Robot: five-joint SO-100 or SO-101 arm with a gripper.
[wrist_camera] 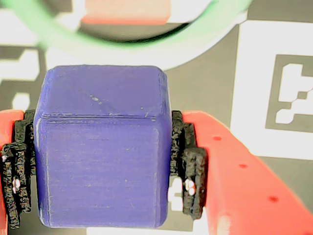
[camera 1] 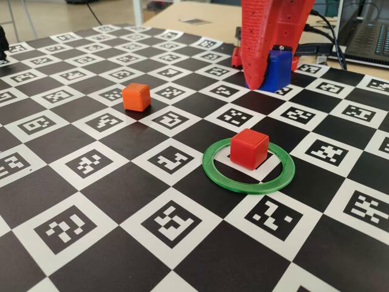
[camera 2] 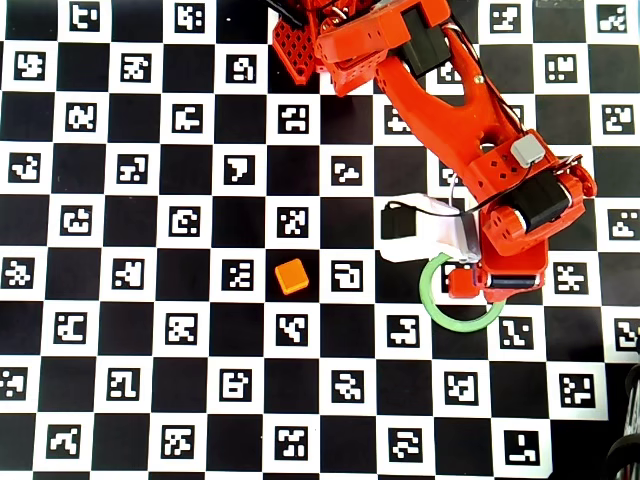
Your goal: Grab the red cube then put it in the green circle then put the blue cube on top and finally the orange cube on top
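- Gripping the blue cube (wrist_camera: 100, 147) between its two black-padded jaws, the end effector (camera 1: 267, 76) was clenched on it at the upper right of the fixed view, low over the worktop (camera 1: 121, 201); whether the cube had left the surface could not be told.
- The red cube (camera 1: 248, 148) sat inside the green circle (camera 1: 234, 177), right of centre in the fixed view and nearer the ring's far side than its middle.
- The orange cube (camera 1: 136, 97) stood alone at the upper left of that view, well apart from the ring.
- In the overhead view the arm hid the blue cube but left most of the red one in view.
- Likely risks: the red cube's off-centre seat could leave the blue cube overhanging and toppling if it were aimed at the ring's middle; a low approach could knock the red cube out of the ring; letting go while tilted could make the glossy cube slide off.
- Count: one red cube, one blue cube, one orange cube, one green circle, one end effector.
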